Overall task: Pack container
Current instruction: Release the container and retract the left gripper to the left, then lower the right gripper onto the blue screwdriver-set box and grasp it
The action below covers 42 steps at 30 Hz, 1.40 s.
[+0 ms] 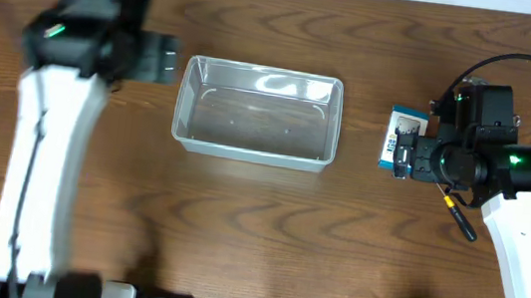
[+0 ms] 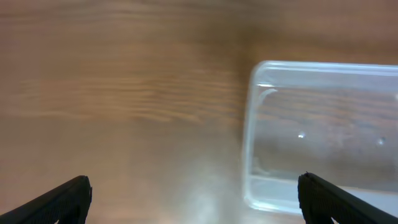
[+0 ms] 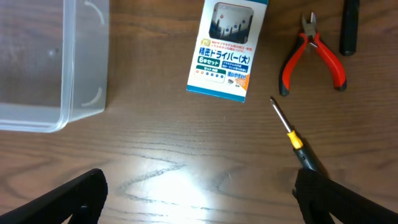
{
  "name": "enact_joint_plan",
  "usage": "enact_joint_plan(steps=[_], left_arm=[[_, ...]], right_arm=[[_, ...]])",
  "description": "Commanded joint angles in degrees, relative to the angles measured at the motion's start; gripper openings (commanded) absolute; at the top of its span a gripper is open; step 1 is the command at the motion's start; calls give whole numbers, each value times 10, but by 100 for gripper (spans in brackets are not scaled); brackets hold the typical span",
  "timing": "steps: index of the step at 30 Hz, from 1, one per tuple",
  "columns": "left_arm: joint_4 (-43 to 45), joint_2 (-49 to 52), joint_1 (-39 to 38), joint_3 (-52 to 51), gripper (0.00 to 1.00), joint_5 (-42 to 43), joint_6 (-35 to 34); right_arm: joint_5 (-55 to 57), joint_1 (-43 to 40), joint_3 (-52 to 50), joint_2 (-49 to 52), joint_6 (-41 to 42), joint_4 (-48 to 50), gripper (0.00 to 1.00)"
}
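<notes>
The container (image 1: 258, 114) sits mid-counter (image 1: 237, 226), its long side running left to right across the overhead frame, and it looks empty. The left pincer (image 2: 194, 186) hovers just off its left short end, fingers spread wide with nothing between them. In that arm's own view the tub fills the right half of the frame.

The right pincer (image 3: 199, 183) is likewise spread open and empty, hanging to the right of the container, over the loose things. In its view a blue-and-white box (image 3: 227, 50) lies at top centre and red-handled pliers (image 3: 314, 53) at upper right. A screwdriver (image 3: 291, 135) slants down toward the right finger, its tip pointing up-left. A dark handle (image 3: 349, 25) pokes in at the top right edge.

I'd judge the right arm the nearer one for a first pick. The box lies closest to the tub, with bare wood between them for a carry leftward.
</notes>
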Motion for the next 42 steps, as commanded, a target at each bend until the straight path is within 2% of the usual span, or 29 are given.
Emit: enact_joint_plan(steps=[1, 6, 13, 16, 26, 42], left_arm=[[-24, -55, 60, 3, 98, -39, -26], [-55, -92, 161, 2, 98, -32, -71], [-68, -70, 242, -3, 98, 67, -56], [-68, -56, 245, -3, 98, 67, -37], [-68, -42, 245, -3, 98, 67, -35], [-68, -42, 245, -3, 98, 67, -35]], right_arm=[[43, -8, 49, 1, 44, -2, 99], [68, -19, 186, 74, 71, -31, 99], [69, -23, 296, 231, 128, -37, 99], [66, -23, 299, 289, 151, -21, 99], [61, -26, 299, 453, 146, 12, 99], [40, -37, 298, 551, 136, 5, 99]])
